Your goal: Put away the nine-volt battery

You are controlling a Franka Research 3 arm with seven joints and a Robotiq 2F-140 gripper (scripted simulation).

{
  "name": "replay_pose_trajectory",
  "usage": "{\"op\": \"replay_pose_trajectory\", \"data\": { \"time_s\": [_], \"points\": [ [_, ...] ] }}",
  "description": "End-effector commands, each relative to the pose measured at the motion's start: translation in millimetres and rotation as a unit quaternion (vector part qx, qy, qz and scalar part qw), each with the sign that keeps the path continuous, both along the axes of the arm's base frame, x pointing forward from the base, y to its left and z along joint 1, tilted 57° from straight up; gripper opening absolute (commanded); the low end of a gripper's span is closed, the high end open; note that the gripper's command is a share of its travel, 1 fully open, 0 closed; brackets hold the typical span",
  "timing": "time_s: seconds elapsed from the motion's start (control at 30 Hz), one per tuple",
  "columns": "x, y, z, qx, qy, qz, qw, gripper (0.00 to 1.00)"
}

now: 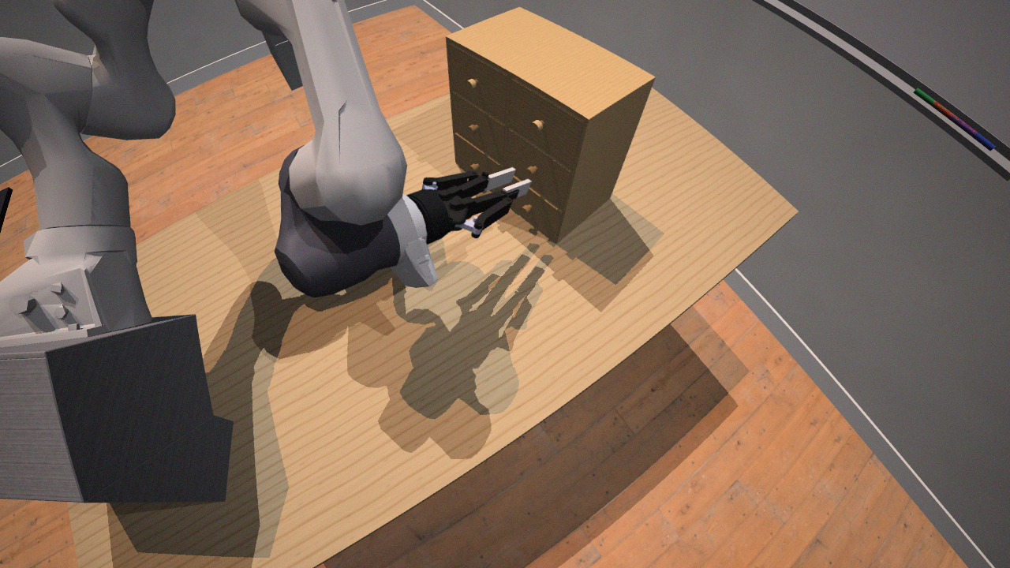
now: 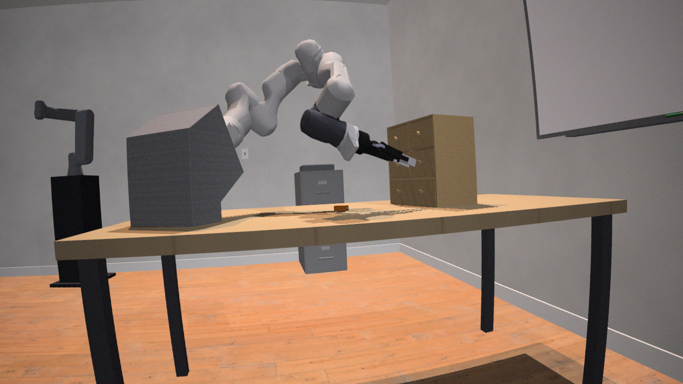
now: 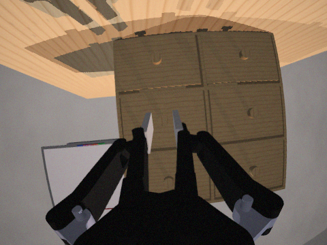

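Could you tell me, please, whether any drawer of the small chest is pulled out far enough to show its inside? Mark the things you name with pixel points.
No, all six drawer fronts sit closed in the chest [image 1: 614,141] [image 2: 453,162] [image 3: 201,85].

Beyond the table [image 2: 549,211]: a grey filing cabinet [image 2: 320,260], upright on the floor, with a dark grey arm [image 2: 84,138] on a black pedestal [image 2: 76,205] also behind the table. A framed whiteboard [image 2: 606,62] [image 3: 80,173] is mounted on the wall; coloured markers [image 1: 953,118] [image 3: 91,145] lie along its tray, beyond the table.

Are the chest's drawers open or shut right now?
Shut: every drawer front of the chest looks flush, with none jutting out.
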State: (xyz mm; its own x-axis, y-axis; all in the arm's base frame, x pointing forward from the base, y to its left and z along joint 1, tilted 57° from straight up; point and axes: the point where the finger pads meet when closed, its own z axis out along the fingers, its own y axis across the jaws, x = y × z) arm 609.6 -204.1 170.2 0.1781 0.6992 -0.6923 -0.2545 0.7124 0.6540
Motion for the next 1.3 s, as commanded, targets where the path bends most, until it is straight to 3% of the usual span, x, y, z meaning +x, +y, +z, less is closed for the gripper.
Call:
{"op": "replay_pose_trajectory", "data": {
  "time_s": [0.0, 0.67, 1.27],
  "points": [
    [2.3, -2, 1.1, 0.002, 0.001, -0.001, 1.0, 0.2],
    [25.2, -7, 15.3, 0.002, 0.001, -0.001, 1.0, 0.2],
    [29.8, -8, 18.2, 0.002, 0.001, -0.001, 1.0, 0.2]
  ]
}}
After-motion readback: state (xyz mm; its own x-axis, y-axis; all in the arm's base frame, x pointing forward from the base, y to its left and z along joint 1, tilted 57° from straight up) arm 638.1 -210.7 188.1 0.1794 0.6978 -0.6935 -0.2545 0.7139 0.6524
